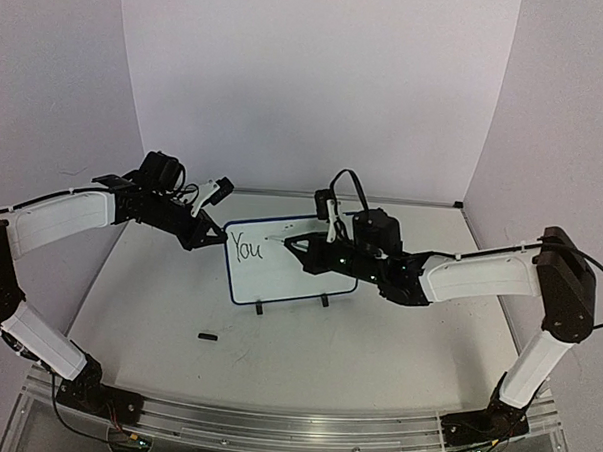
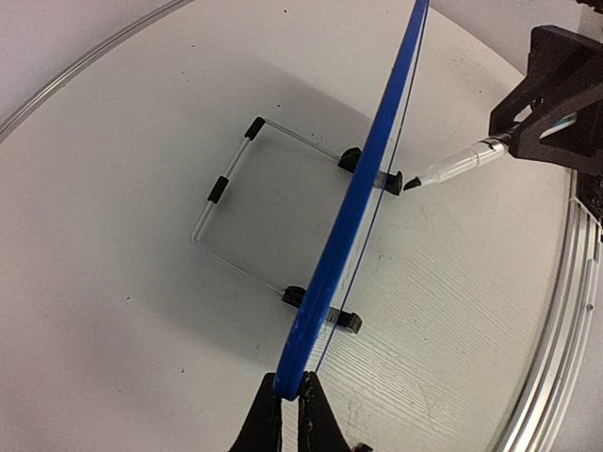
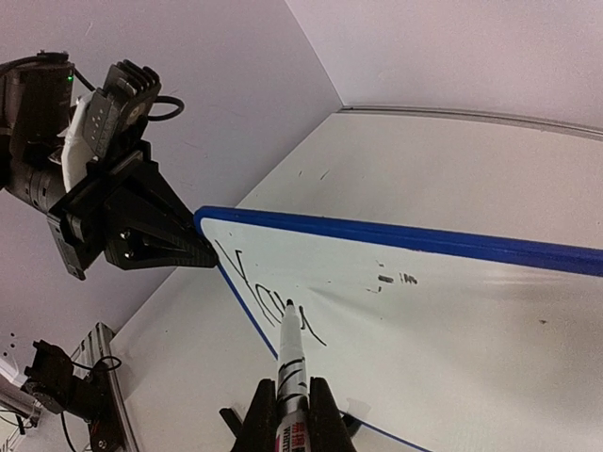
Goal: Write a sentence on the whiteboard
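Soft, even light with a faint violet cast — weak shadows fall under the whiteboard point(image 1: 290, 266); wrist views bend straight edges — slightly grainy.

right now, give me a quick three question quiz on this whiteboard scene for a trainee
1. True or false: the left gripper is clamped on the edge of the whiteboard.
2. What does the right gripper hold? A) an eraser B) a marker C) a cloth
3. Fill in: the sentence on the board so far reads "___".

Key: 1 true; 2 B; 3 You
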Tool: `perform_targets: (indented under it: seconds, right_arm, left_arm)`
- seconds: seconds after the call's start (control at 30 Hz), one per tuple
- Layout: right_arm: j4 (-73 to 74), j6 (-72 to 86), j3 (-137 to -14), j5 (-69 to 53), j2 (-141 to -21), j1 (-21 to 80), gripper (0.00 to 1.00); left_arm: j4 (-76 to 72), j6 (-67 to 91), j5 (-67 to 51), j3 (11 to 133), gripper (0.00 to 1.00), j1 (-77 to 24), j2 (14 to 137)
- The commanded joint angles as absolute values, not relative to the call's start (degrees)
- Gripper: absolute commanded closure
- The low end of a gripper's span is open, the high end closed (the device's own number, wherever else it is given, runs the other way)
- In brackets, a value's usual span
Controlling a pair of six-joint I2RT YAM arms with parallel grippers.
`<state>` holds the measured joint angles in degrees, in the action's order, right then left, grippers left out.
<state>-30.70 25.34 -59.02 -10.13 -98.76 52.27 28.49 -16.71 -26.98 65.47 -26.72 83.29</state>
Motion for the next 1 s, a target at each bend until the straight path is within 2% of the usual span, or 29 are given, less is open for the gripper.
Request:
perform_targets:
  seconds: [0.0,0.97]
  right_arm:
    - [-32.23,24.55,-61.04,-8.86,-98.74,52.12,1.0]
    - [-32.53,25.39,-61.54,-4.09,-100.95,52.12,1.0]
  left_arm:
    - [29.11,-19.0,-24.15,65.34,1.0,-26.89,83.09]
    - [29.16,-19.09,-24.15,65.41,1.0,-26.98,83.67]
